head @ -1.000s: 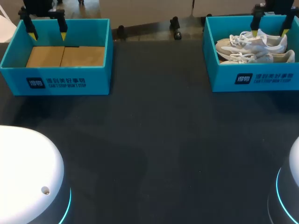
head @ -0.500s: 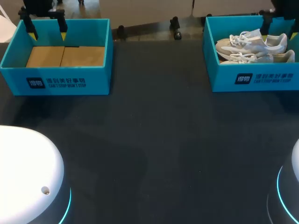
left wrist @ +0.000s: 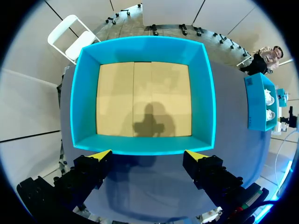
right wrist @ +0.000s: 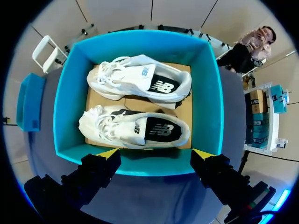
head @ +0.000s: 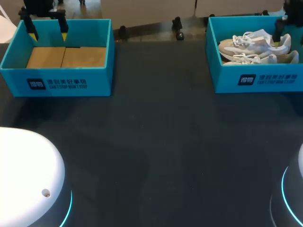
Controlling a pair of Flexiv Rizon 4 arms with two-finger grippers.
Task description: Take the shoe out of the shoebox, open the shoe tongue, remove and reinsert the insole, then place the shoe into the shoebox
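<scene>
Two white shoes lie side by side in the right teal shoebox (head: 258, 81), one farther back (head: 251, 42) and one nearer the front (head: 258, 58). My right gripper (head: 289, 39) hangs above that box's right end, open and holding nothing. In the right wrist view the far shoe (right wrist: 140, 77) and near shoe (right wrist: 133, 128) show dark insoles inside the shoebox (right wrist: 209, 98). There the right gripper (right wrist: 156, 156) stands over the box's near wall. My left gripper (head: 47, 34) is open above the left teal box (head: 57, 84). In the left wrist view the left gripper (left wrist: 148, 156) is over that box's near wall.
The left box (left wrist: 83, 102) holds only a brown cardboard floor (left wrist: 145, 98). Dark table (head: 156, 142) stretches between and in front of the two boxes. White arm bases sit at the near left (head: 28, 179) and near right corners.
My right gripper has shifted to the right above the shoebox, its right finger passing out of the head view. The left arm, the boxes and the shoes have kept still.
</scene>
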